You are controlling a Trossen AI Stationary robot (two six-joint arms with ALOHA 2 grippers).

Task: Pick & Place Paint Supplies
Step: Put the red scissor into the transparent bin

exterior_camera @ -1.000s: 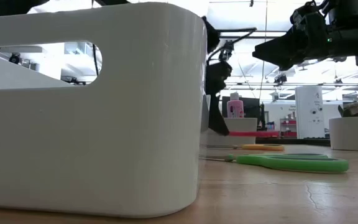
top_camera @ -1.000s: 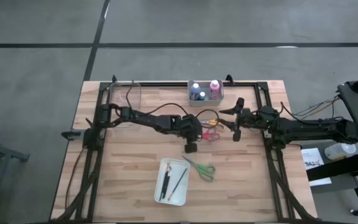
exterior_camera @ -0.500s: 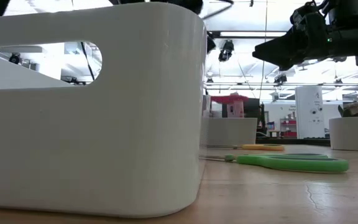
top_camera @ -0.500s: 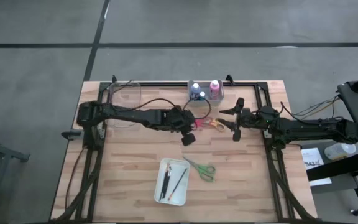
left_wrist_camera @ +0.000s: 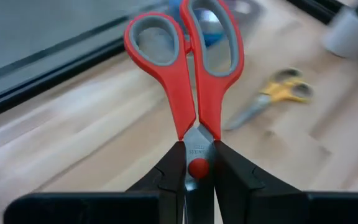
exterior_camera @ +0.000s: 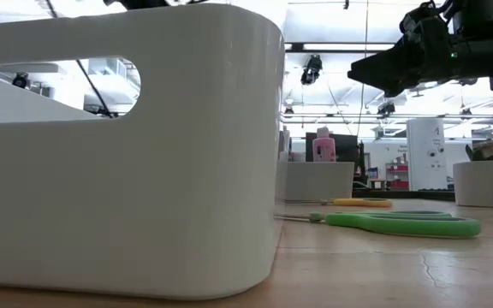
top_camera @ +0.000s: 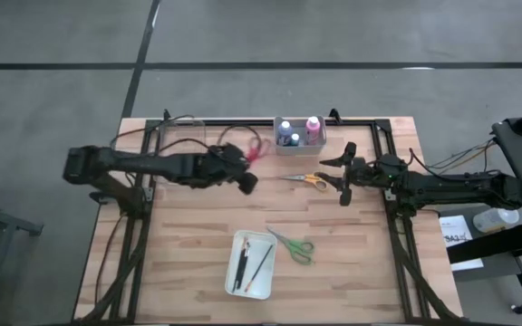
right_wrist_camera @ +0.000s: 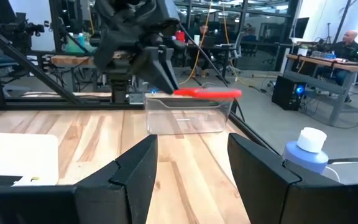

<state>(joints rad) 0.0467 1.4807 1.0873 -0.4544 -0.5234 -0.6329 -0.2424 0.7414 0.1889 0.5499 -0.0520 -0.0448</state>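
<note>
Now, left hand (left_wrist_camera: 191, 171) pinching red scissors (left_wrist_camera: 188, 81) at pivot, handles pointing forward.

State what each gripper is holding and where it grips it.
The left gripper holds the red scissors at the pivot, where blades meet handles, lifted off the table. The right gripper is open and holds nothing.

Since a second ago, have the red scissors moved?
Yes. The red scissors, held in the left tool, went from beside the orange scissors leftward.
</note>
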